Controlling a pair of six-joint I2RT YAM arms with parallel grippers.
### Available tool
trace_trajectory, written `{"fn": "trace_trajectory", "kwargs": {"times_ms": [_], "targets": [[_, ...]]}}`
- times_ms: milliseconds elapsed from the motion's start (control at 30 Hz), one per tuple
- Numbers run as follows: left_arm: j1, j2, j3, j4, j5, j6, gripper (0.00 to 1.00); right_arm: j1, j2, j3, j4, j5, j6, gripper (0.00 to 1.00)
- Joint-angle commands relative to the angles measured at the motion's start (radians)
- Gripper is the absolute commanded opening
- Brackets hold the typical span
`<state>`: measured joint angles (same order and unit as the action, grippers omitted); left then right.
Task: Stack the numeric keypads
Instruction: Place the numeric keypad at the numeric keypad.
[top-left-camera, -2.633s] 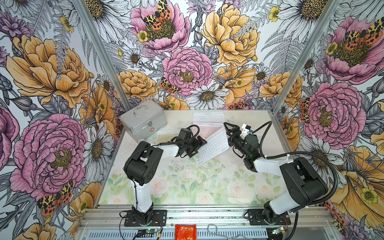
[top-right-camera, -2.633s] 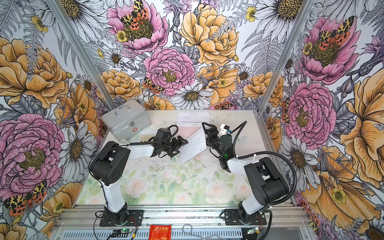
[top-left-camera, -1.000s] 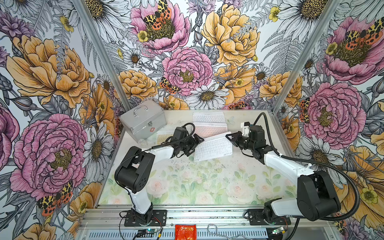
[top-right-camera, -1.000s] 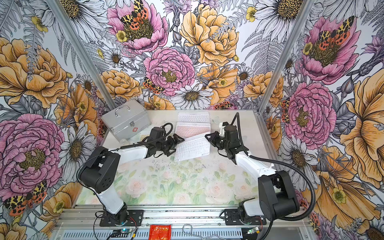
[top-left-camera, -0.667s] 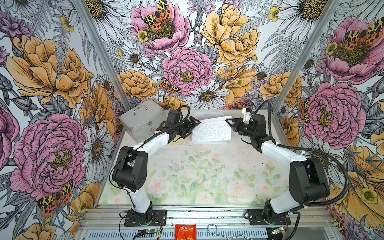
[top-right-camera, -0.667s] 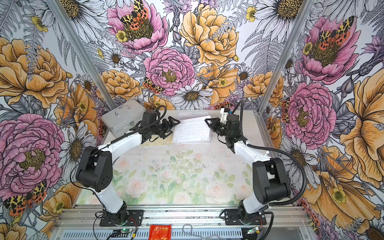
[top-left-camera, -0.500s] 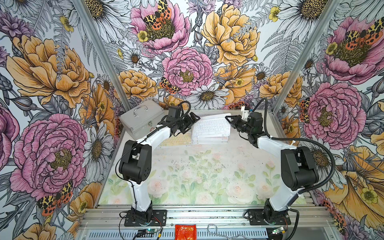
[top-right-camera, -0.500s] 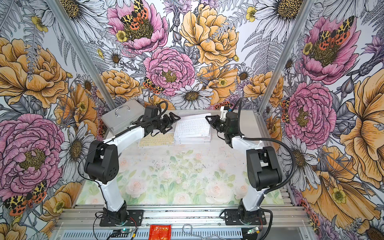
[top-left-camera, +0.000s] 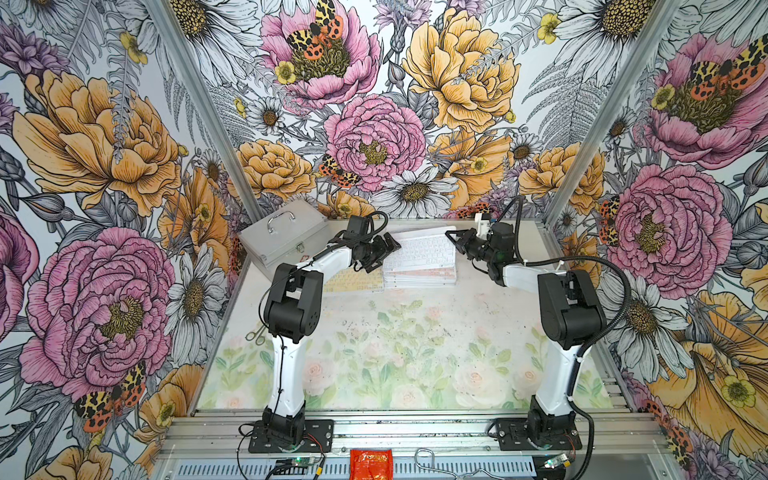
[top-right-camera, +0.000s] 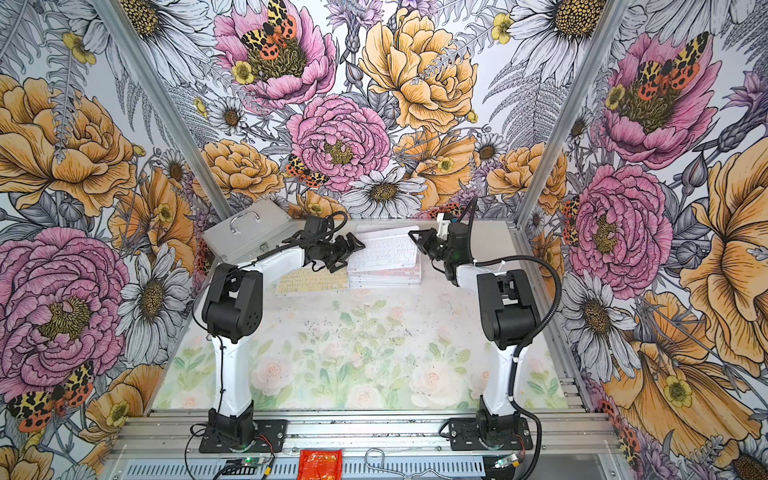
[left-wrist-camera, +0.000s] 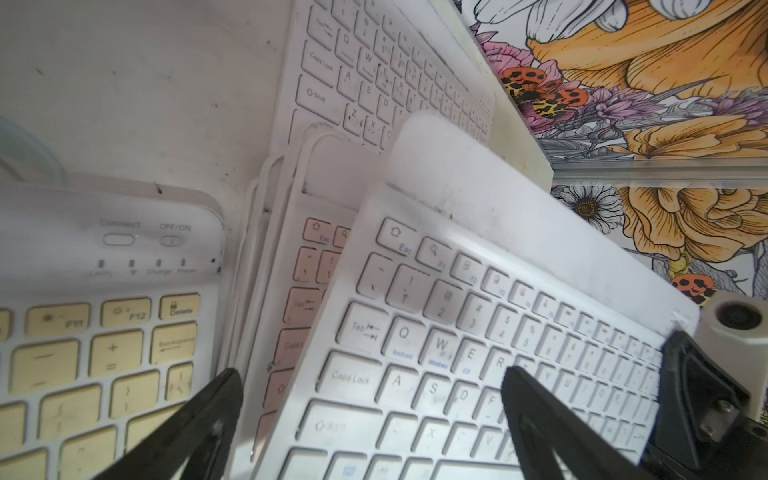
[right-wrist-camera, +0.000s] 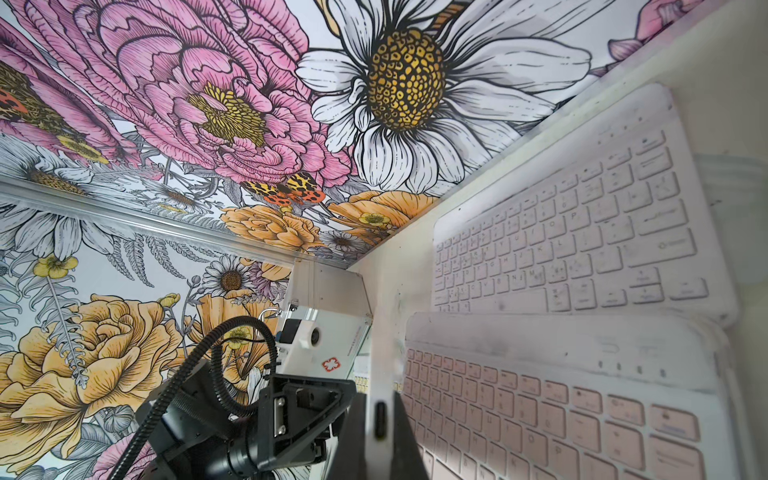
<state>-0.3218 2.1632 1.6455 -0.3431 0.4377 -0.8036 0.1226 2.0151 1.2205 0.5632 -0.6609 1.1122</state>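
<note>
Keypad with white keys (top-left-camera: 419, 251) hangs tilted over the pink-topped stack (top-left-camera: 419, 277), its end pinched by the right fingers (right-wrist-camera: 353, 444); left fingers (left-wrist-camera: 195, 428) gape wide, gripping nothing.

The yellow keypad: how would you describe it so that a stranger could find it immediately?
Start at the silver metal case in the far left corner. In front of it, beside the stack of keypads, one keypad lies flat alone. Only it has yellow keys.

Floral table (top-left-camera: 395, 332), keypad stack (top-left-camera: 419, 277), yellow keypad (top-left-camera: 353, 283), case (top-left-camera: 286, 237)
</note>
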Motion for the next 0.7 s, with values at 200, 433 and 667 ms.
{"fn": "trace_trajectory", "kwargs": {"times_ms": [200,433,667], "targets": [[-0.005,0.034,0.053,-0.015,-0.009,0.020,0.99,-0.021,0.080,0.042,0.087,-0.053,0.022,0.00],[-0.008,0.046,0.054,-0.014,-0.007,0.018,0.99,-0.032,0.122,0.057,0.079,-0.068,0.014,0.03],[-0.014,0.052,0.057,-0.015,-0.006,0.014,0.99,-0.037,0.144,0.082,0.007,-0.074,-0.040,0.06]]}}
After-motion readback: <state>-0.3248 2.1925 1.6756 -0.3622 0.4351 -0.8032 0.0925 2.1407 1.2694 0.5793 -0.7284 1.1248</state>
